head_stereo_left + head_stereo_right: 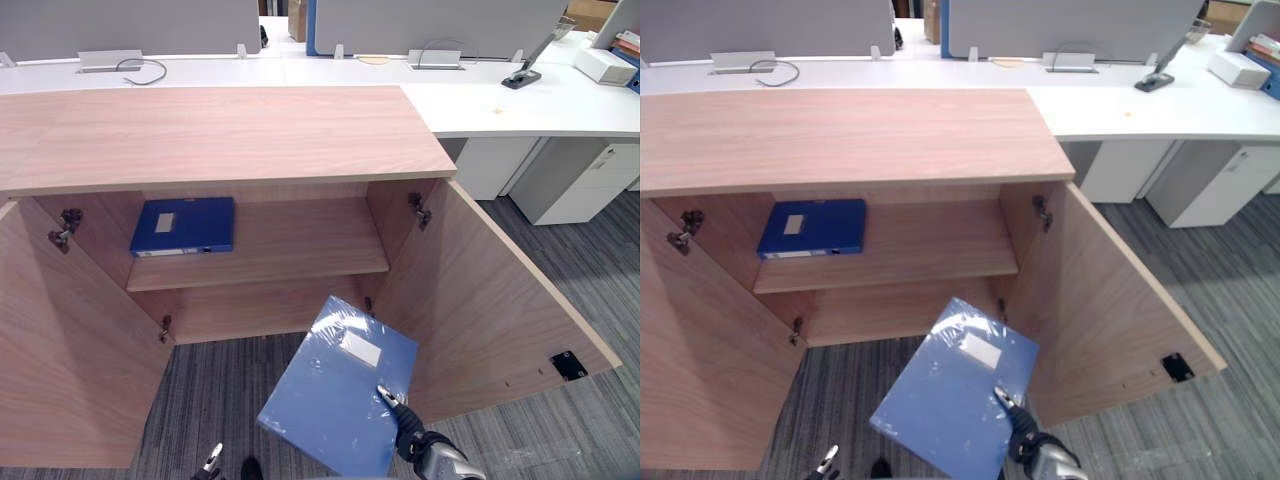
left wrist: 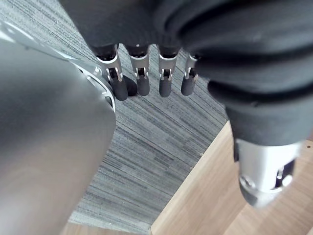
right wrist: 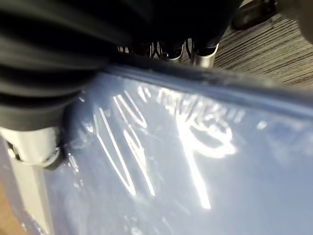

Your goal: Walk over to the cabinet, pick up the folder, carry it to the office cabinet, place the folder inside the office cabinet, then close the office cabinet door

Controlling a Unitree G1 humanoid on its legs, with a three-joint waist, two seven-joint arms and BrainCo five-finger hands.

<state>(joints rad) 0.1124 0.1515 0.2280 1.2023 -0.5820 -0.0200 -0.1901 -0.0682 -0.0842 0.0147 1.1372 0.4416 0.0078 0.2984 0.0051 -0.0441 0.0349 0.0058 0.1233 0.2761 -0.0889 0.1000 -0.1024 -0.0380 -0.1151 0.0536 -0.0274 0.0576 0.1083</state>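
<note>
Right robot hand (image 1: 418, 440) clasps folder (image 1: 335, 385) by its edge, facing open office cabinet (image 1: 220, 135).

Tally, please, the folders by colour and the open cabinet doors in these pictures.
light blue plastic-wrapped folder, pinched in the right hand: 1
dark blue folder, flat on the wooden cabinet's shelf: 1
open wooden cabinet doors: 2
Total: 4

**Open cabinet, one shelf, one folder**

The wooden office cabinet (image 1: 200, 135) stands on grey striped carpet (image 1: 225, 385) with both doors swung wide. Its single shelf (image 1: 300, 250) carries a dark blue folder (image 1: 183, 226), which lies flat toward the left end. Behind the cabinet runs a white desk (image 1: 560, 110). On the desk are a white box (image 1: 604, 65), the dark foot of a stand (image 1: 521, 79) and a looped cable (image 1: 140, 68).
</note>
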